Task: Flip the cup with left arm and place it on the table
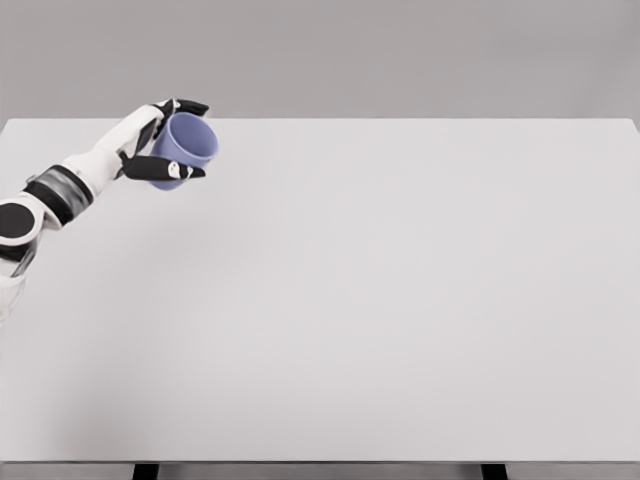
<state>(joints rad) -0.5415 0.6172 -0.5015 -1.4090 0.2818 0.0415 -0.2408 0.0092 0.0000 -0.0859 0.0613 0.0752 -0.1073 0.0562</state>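
Over the far left of the bench: left hand (160, 140) gripping the cup (183, 150), held up off the surface.
Cup: blue, lying tilted on its side in the grasp, open mouth facing right and toward the camera, inside wall showing.
Cup position: hanging near the back left corner of the bench (380, 300), not touching the surface.
Hand state: closed around the cup, dark-tipped fingers (190, 106) curling over the top rim, thumb (185, 172) pressing along the underside.
Left arm: white with dark joint bands, coming in from the lower left edge and reaching up and right toward the cup.
Bench: pale, flat, filling most of the view, dark legs peeking out at the bottom edge.
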